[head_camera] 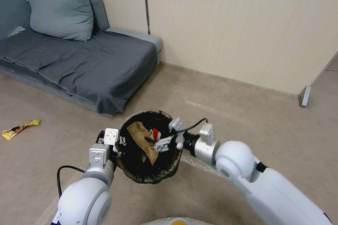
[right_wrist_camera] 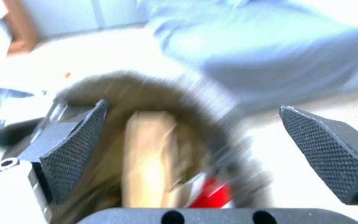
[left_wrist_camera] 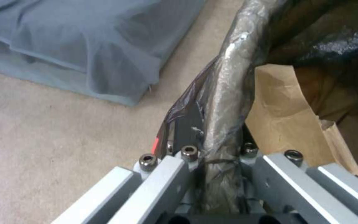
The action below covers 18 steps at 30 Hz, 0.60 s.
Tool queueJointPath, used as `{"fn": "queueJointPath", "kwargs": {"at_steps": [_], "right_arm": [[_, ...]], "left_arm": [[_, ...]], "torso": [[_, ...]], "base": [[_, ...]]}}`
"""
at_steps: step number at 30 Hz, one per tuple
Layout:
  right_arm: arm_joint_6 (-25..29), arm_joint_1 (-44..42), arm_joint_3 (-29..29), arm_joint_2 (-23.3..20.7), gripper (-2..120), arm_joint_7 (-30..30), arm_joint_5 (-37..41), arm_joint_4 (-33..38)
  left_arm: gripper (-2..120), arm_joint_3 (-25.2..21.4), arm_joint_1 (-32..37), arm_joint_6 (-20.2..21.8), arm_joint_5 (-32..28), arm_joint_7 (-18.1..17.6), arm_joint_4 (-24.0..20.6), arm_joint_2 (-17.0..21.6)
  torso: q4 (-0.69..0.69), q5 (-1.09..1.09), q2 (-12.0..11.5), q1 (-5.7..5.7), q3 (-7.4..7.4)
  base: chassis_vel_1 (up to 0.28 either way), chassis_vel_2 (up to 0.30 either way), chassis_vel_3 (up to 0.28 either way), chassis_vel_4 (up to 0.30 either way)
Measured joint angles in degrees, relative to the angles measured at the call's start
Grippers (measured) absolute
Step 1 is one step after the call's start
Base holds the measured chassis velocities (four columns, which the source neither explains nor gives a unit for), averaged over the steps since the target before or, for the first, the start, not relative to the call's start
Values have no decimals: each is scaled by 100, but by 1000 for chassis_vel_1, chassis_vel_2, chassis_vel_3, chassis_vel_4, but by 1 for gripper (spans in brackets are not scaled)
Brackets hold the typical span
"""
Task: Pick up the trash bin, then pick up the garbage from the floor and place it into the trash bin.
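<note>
Bin: the small round trash bin (head_camera: pixel 150 179), lined with a crinkled dark brown-black bag folded over its rim, is up off the beige carpet floor (head_camera: pixel 246 119), held in front of the robot and tipped so its mouth faces the head camera.

Inside the bin: a crumpled brown paper bag (head_camera: pixel 142 139) lies across the dark liner, and a red-and-white crushed packet (head_camera: pixel 156 134) sits just beside it. The left wrist view shows the same paper bag (left_wrist_camera: pixel 286 121) pressed up against the inner side of the rim (left_wrist_camera: pixel 228 93).

Left gripper: the left gripper (head_camera: pixel 118 144) is clamped on the bin's rim on the robot's left side; up close its fingers (left_wrist_camera: pixel 175 168) sit one on each side of the bag-wrapped edge, pinching it.

Right gripper: the right gripper (head_camera: pixel 165 142) hangs over the bin's mouth, right above the litter. Its textured black pads (right_wrist_camera: pixel 75 140) are spread wide apart with nothing between them, and the paper bag (right_wrist_camera: pixel 150 161) and a bit of red (right_wrist_camera: pixel 214 194) show below, pretty blurry.

Still on the floor: a yellow snack wrapper (head_camera: pixel 20 128) lies well off to the robot's left, apart from the bin.

Around: a grey sofa (head_camera: pixel 88 63) with a grey-blue cushion (head_camera: pixel 58 10) stands behind, against a cream wall (head_camera: pixel 229 17).
</note>
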Motion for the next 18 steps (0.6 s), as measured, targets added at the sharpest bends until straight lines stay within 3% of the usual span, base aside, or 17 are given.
{"fn": "queueJointPath", "kwargs": {"at_steps": [3,4,7,8,11,12,14,16,18], "right_arm": [[144,-108,898,70,100,413,-43,354],[144,-108,898,70,100,413,-43,354],[403,-560,2083,392,100,534,-735,612],[403,-560,2083,392,100,534,-735,612],[799,-1356,3059,878,100,801,-1548,795],[799,-1356,3059,878,100,801,-1548,795],[1266,-1988,3682,1335,100,1084,-2244,881],[1387,-2128,3804,1444,100,1121,-2387,884],[1990,-2610,4300,1910,100,1210,-2936,876]], "left_arm": [[0,-13,-11,0,-59,5,-35,30],[0,-13,-11,0,-59,5,-35,30],[0,-17,-23,0,-46,17,-38,37],[0,-17,-23,0,-46,17,-38,37],[0,-7,-19,-39,-26,-3,-38,33],[0,-7,-19,-39,-26,-3,-38,33],[0,16,-23,-112,-15,-76,-29,26],[0,28,-24,-138,-8,-89,-22,19],[0,67,-21,-202,24,-109,-2,-28]], "torso": [[1,0,0,0,0],[1,0,0,0,0],[-1,1,0,0,0],[-1,1,0,0,0],[-2,2,0,1,0],[-2,2,0,1,0],[-2,-1,0,0,0],[-4,0,1,0,0],[-3,-3,0,0,0]], "base": [[0,0,0,0],[0,0,0,0],[0,0,0,0],[0,0,0,0],[0,0,0,0],[0,0,0,0],[0,0,0,0],[0,0,0,0],[0,0,0,0]]}}
